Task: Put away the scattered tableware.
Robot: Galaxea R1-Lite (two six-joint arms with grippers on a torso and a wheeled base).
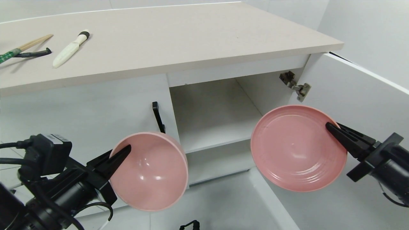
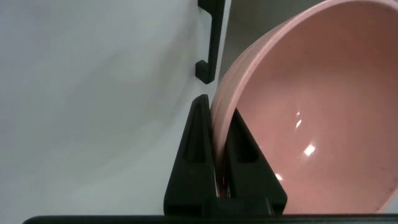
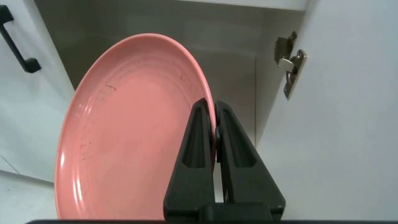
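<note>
The left gripper [image 1: 125,150] clamps the pink bowl [image 1: 153,174] by its rim, and the right gripper [image 1: 329,127] clamps the pink plate [image 1: 294,148], both in front of the open cabinet [image 1: 211,105]. Such thin rim grips may slip, or the plate may strike the door [image 1: 361,92].

Cabinet opening [image 1: 207,102] gives passage between the closed left door [image 1: 80,105] and the swung-out right door [image 1: 367,95]. A shelf [image 1: 217,134] splits it. The bowl [image 1: 153,172] fronts the closed door beside its handle [image 1: 158,116]. The plate [image 1: 294,150] overlaps the opening's right edge.
</note>
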